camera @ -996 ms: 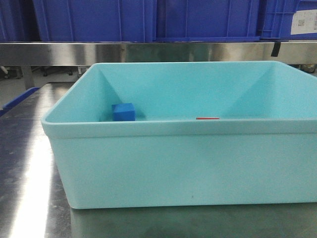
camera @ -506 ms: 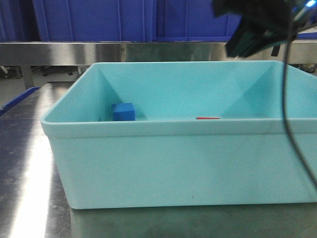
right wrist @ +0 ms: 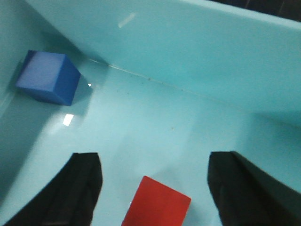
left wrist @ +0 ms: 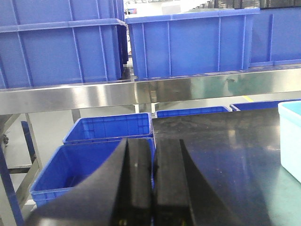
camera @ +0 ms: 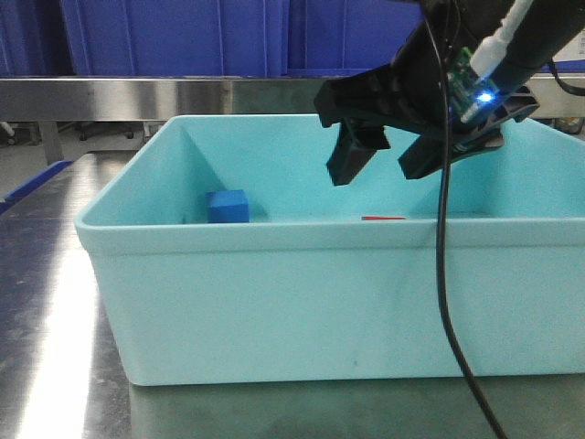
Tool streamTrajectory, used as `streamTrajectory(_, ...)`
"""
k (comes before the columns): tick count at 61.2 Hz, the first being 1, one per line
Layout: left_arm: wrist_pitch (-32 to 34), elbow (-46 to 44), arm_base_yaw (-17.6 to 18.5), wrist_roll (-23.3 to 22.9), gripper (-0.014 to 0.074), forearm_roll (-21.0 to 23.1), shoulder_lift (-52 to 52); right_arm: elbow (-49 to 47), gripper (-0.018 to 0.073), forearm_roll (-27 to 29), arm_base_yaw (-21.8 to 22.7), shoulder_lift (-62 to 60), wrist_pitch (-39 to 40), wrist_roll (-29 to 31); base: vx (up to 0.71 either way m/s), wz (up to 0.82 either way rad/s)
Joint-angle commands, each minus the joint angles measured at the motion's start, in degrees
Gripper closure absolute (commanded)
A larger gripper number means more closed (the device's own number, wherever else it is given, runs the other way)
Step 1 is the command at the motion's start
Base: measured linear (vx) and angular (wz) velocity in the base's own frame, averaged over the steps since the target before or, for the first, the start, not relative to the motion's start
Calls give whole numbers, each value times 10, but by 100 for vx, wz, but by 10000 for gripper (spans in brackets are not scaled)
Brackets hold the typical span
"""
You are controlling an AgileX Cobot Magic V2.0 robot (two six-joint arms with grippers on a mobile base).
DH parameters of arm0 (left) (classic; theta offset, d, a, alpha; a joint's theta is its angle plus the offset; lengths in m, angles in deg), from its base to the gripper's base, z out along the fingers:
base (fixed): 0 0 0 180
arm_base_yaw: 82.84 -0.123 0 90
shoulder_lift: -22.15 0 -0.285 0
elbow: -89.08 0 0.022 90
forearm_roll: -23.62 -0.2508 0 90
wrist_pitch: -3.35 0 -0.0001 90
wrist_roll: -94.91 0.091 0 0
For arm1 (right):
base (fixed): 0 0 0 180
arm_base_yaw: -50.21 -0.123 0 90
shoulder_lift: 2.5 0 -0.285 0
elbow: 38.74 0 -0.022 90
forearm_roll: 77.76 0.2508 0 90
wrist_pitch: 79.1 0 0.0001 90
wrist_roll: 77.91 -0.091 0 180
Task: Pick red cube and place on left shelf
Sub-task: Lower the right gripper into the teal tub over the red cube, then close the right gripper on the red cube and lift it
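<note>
The red cube (right wrist: 157, 202) lies on the floor of a teal bin (right wrist: 211, 56), and only a thin strip of the red cube (camera: 383, 219) shows over the bin's front wall in the front view. My right gripper (camera: 377, 172) hangs open inside the bin, just above the cube. In its wrist view the right gripper (right wrist: 155, 160) has one finger on each side of the cube, without touching it. The left shelf's steel rail (camera: 183, 96) runs behind the bin, with blue crates (camera: 174, 37) on it. My left gripper (left wrist: 153, 141) is shut and empty, facing the shelf rail (left wrist: 141, 94).
A blue cube (camera: 228, 206) sits in the bin's far left corner, and this blue cube (right wrist: 47, 77) lies well away from the fingers. Below the table's left end stand open blue crates (left wrist: 108, 129). The teal bin's corner (left wrist: 291, 136) shows at the right of the left wrist view.
My right arm has come into view from the upper right and dropped into the bin with its jaws open. Both cubes have stayed where they were.
</note>
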Motion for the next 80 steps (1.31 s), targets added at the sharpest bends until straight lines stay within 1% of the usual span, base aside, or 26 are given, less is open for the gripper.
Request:
streamTrajectory(1, 48, 13, 2, 1, 491, 3, 4, -22, -67, -2, -1, -21, 23, 1, 0, 0)
streamTrajectory(26, 48, 13, 2, 1, 491, 3, 4, -22, -68, -2, -1, 0, -8, 1, 0, 0)
streamTrajectory(69, 48, 13, 2, 1, 491, 3, 4, -22, -63, -2, -13, 53, -3, 1, 0, 0)
streamTrajectory(72, 48, 13, 2, 1, 491, 3, 4, -22, -43, -2, -13, 53, -3, 1, 0, 0)
streamTrajectory(75, 48, 13, 2, 1, 491, 3, 4, -22, -1, -2, -13, 53, 2, 1, 0, 0)
streamTrajectory(80, 48, 13, 2, 1, 491, 3, 4, -23, 144, -2, -13, 51, 10, 1, 0, 0)
